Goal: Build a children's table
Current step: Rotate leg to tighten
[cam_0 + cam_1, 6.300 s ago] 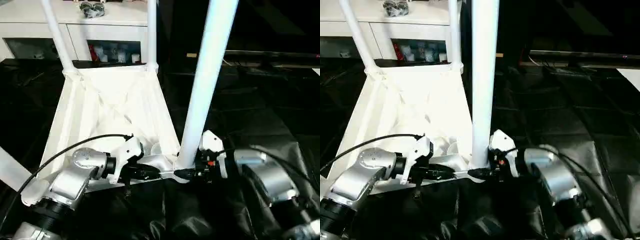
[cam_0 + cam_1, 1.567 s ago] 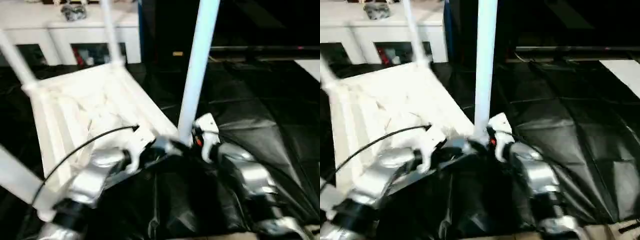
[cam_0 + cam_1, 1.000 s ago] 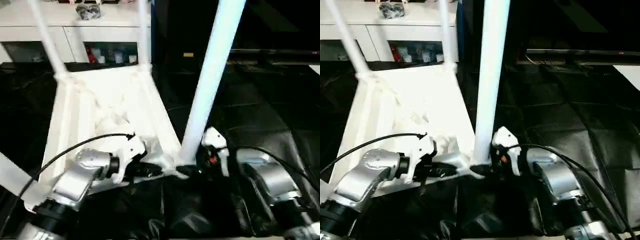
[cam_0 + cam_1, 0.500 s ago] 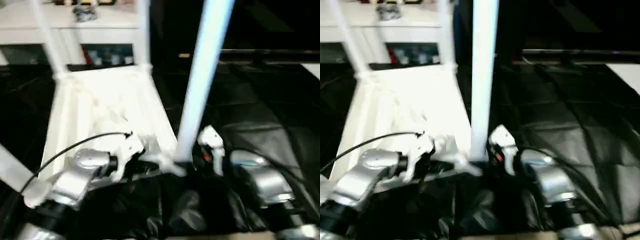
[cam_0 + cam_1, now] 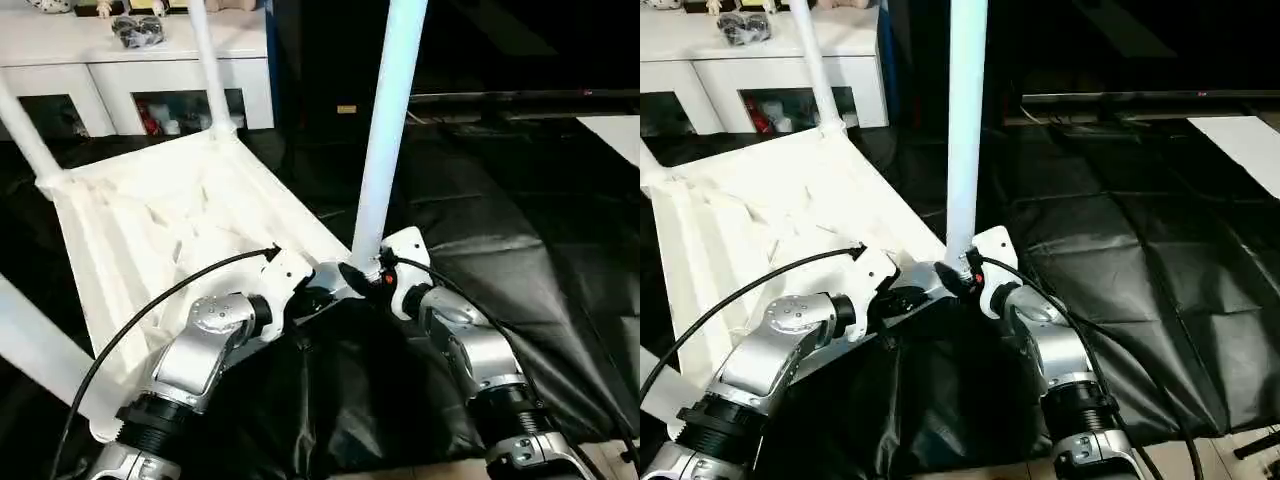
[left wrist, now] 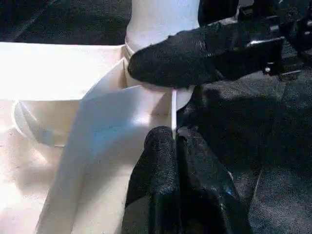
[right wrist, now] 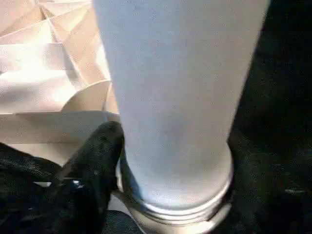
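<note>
Two rounded silver metal forearms here, the left silver forearm [image 5: 205, 345] and right silver forearm [image 5: 468, 345], each ending in a white plastic wrist housing [image 5: 283, 275] and textured black fingers [image 6: 168, 180]; thin black cable [image 5: 160, 300] arcs over the left one.

No readable text, label, brand, number or sign on anything in view

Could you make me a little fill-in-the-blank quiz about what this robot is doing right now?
1. The white table lies ____ down on the black sheet.
2. The left gripper pinches the table's thin ____.
3. The right gripper is at the ____ end of the nearest leg.

Missing words: upside; rim; bottom
</note>
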Robot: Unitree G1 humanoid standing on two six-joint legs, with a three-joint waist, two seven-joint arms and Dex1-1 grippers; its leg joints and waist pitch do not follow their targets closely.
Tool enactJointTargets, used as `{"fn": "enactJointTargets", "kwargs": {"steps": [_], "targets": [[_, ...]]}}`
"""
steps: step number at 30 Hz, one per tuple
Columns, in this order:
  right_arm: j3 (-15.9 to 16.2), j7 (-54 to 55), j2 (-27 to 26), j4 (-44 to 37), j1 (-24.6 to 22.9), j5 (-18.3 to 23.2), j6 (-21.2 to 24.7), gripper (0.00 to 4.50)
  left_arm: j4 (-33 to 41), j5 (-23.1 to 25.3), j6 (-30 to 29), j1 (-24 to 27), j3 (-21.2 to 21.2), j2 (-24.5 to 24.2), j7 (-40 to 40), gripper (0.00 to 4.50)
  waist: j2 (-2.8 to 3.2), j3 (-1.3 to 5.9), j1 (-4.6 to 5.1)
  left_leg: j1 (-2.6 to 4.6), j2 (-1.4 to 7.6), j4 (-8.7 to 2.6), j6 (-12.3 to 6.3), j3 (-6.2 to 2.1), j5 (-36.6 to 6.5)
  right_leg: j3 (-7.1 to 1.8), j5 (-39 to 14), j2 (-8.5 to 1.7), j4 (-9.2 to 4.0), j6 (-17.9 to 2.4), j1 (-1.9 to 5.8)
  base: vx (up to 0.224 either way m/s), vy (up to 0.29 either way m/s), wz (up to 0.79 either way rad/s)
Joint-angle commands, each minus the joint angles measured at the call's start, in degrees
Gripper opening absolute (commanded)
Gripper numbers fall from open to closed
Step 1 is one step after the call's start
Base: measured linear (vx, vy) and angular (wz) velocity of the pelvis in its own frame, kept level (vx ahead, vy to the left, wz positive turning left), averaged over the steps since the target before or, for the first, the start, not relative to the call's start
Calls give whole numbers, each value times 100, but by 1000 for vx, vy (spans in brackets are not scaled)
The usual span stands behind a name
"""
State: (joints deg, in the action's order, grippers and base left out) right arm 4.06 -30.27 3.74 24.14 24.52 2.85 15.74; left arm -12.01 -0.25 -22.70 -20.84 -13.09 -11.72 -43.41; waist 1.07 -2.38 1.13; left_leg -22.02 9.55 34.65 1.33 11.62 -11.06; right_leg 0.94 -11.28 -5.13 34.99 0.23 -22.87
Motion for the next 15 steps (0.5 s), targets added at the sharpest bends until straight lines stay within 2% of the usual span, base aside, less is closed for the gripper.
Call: {"fn": "enactJointTargets", "kwargs": {"steps": [1, 2, 3, 7, 9, 15], "targets": [[689, -677, -256, -109, 15, 222, 108, 364, 344, -357, 158, -230, -341, 275, -333, 0, -11, 326, -35, 94, 314, -457, -206, -172, -1252, -144, -692, -240, -415, -1358, 205, 0, 0, 0], [700, -825, -75, -187, -5, 175, 86, 384, 434, -412, 167, -163, -334, 170, -505, 0, -28, 329, -38, 95, 314, -453, -224, -168, -1240, -142, -687, -239, -416, -1368, 212, 0, 0, 0], [695, -965, 50, -254, -23, 185, 100, 388, 496, -461, 166, -118, -332, 92, -634, 0, -19, 334, -46, 91, 316, -447, -261, -170, -1182, -141, -631, -242, -403, -1379, 219, 0, 0, 0], [774, -1785, 587, -513, -120, 319, 94, 388, 679, -609, 148, -4, -323, -195, -1056, 0, -9, 338, -93, 103, 334, -432, -373, -164, -1023, -140, -364, -246, -374, -1461, 222, 0, 0, 0], [831, -2194, 839, -610, -169, 375, 89, 388, 719, -651, 142, 20, -324, -318, -1235, 0, -13, 334, -162, 121, 333, -415, -439, -139, -960, -143, -282, -241, -371, -1506, 213, 0, 0, 0], [974, -3198, 1415, -848, -238, 529, 202, 388, 718, -736, 141, 17, -330, -625, -1711, 0, -18, 311, -254, 142, 345, -440, -349, -146, -1188, -145, -700, -245, -397, -1451, 200, 0, 0, 0]]}}
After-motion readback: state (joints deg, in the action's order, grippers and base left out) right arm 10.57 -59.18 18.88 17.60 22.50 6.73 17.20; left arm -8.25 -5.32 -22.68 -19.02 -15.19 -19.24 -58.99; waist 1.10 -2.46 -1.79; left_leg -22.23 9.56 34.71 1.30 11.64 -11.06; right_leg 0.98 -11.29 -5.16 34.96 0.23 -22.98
